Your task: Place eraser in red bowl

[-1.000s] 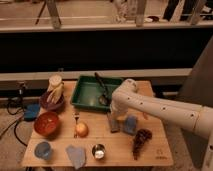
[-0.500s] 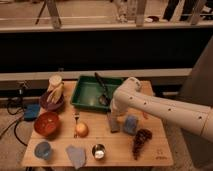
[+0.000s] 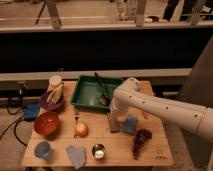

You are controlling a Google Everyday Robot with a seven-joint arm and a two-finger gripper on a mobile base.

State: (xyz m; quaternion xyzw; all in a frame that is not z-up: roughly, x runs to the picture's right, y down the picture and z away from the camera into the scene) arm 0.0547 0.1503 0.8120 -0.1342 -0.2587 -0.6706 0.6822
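Note:
The eraser (image 3: 114, 123), a small dark grey block, is at the middle of the wooden table (image 3: 120, 152), right under the end of my white arm. My gripper (image 3: 113, 116) is directly over the eraser's top end, a little above it. The eraser still rests on the table. The red bowl (image 3: 47, 124) stands at the table's left side, well to the left of the gripper, and looks empty.
A green tray (image 3: 89, 93) with a dark utensil is behind the gripper. A light blue block (image 3: 131, 124) lies just right of the eraser. A purple bowl with bananas (image 3: 52, 101), an orange fruit (image 3: 81, 129), a light blue cup (image 3: 43, 149), a metal cup (image 3: 98, 150) and dark grapes (image 3: 141, 139) share the table.
The arm has shifted only slightly over the eraser. The eraser stays at about the same spot.

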